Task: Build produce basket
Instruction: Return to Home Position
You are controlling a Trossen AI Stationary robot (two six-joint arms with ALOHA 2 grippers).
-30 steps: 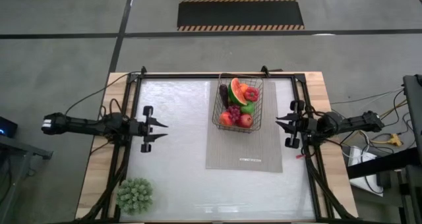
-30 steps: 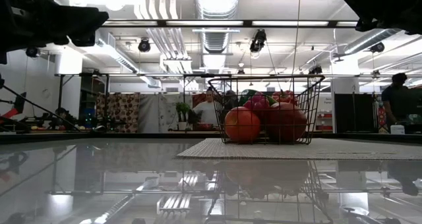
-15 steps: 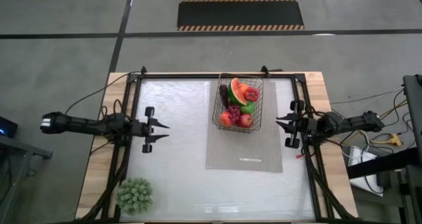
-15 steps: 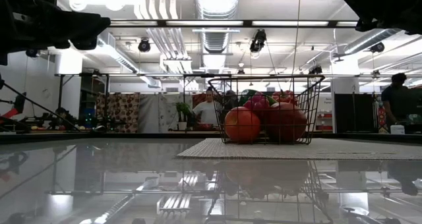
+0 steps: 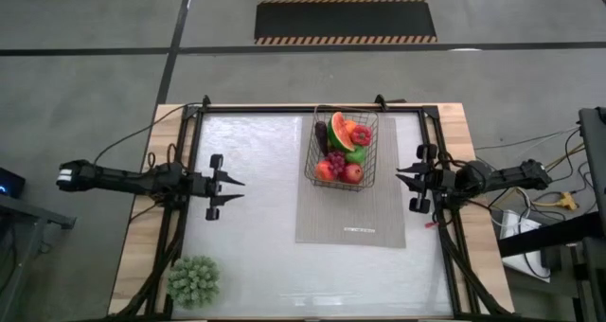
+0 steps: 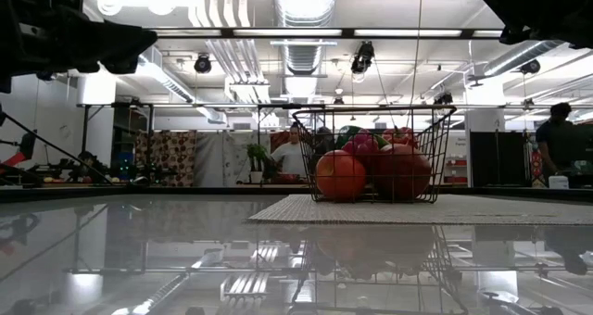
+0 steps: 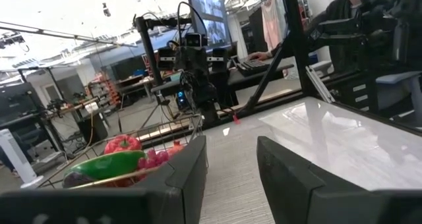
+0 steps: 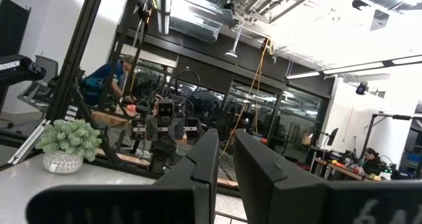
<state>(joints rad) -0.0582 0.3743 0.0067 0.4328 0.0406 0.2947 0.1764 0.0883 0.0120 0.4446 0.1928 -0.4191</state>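
Logging arm positions first: the left arm (image 5: 133, 180) lies stretched across the left edge of the counter (image 5: 256, 237). Its jaws sit above the bare surface and point toward the middle. They are spread moderately with nothing between them, and the left wrist view shows a clear gap between the two fingers (image 7: 188, 178). The right arm (image 5: 497, 176) lies mirrored at the right edge, jaws pointing inward. Its wrist view shows them parted by a narrower gap, also empty. Both arms are well apart from the basket.

The basket (image 5: 311, 150) is black wire and sits upright on the far end of a grey mat (image 5: 350, 218), right of the counter's centre. All the produce in view is inside it:
- watermelon slice (image 5: 337, 126) and orange (image 5: 349, 126) at the far end
- eggplant (image 5: 321, 135) along the left wall
- red pepper (image 5: 361, 135) toward the right wall
- grapes (image 5: 335, 160) in the middle, with a green piece (image 5: 356, 155) beside them
- two red apples (image 5: 325, 170) side by side at the near end

Low view: the apples sit against the near mesh, and the load is heaped to about the rim.

A small potted plant (image 5: 194, 279) stands at the counter's near left corner, well apart from the mat. People are in the room behind — one is seated at a desk in the left wrist view.
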